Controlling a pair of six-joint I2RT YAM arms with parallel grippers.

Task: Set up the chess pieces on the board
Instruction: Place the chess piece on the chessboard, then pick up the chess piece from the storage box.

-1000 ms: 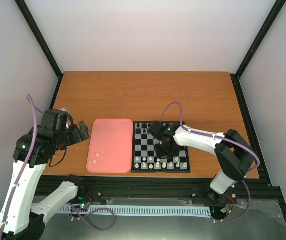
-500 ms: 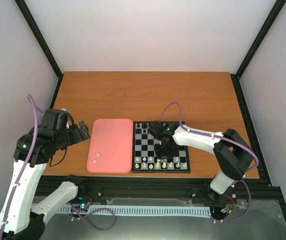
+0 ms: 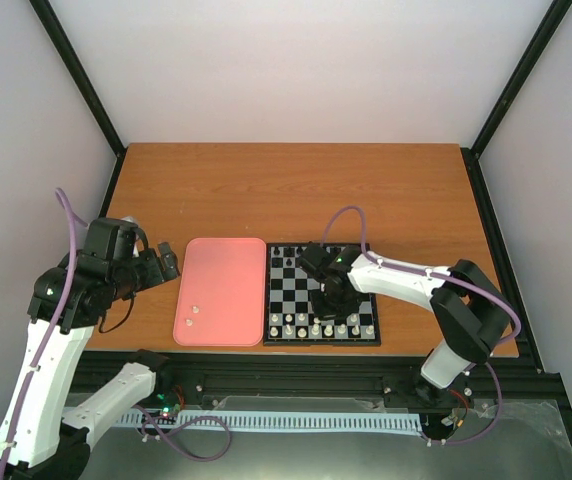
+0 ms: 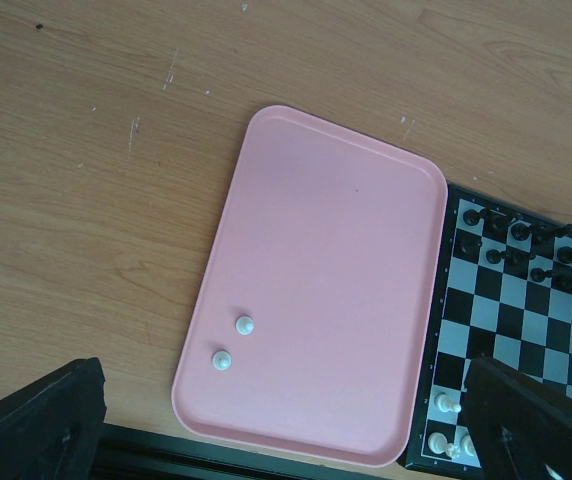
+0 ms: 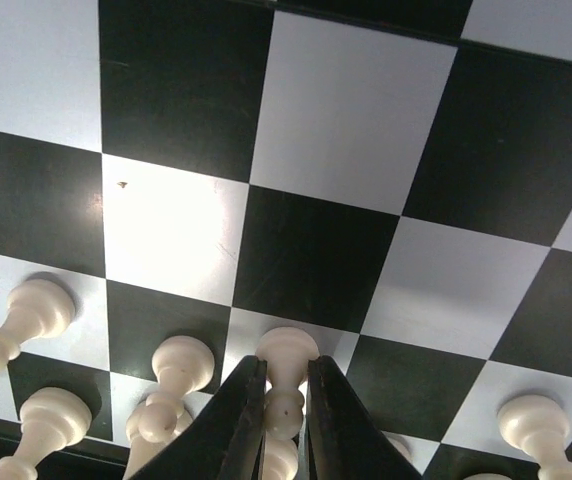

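Observation:
The board (image 3: 294, 291) lies right of centre, with black pieces (image 3: 288, 253) on its far rows and white pieces (image 3: 341, 329) on its near rows. My right gripper (image 3: 328, 300) is low over the board's near half. In the right wrist view it (image 5: 285, 404) is shut on a cream-white pawn (image 5: 287, 357) whose base rests on a white square in the second row, beside other white pawns (image 5: 180, 364). My left gripper (image 3: 171, 262) is open and empty, hovering left of the pink tray. Two white pieces (image 4: 245, 323) (image 4: 222, 360) lie on the tray.
The pink tray (image 3: 228, 270) sits directly left of the board and touches its edge; it also shows in the left wrist view (image 4: 336, 240). Bare wooden table (image 3: 296, 190) stretches behind both. The black frame rail (image 3: 296, 375) runs along the near edge.
My right gripper has shifted slightly toward the near rows of the board with the pawn in it. My left arm has stayed still.

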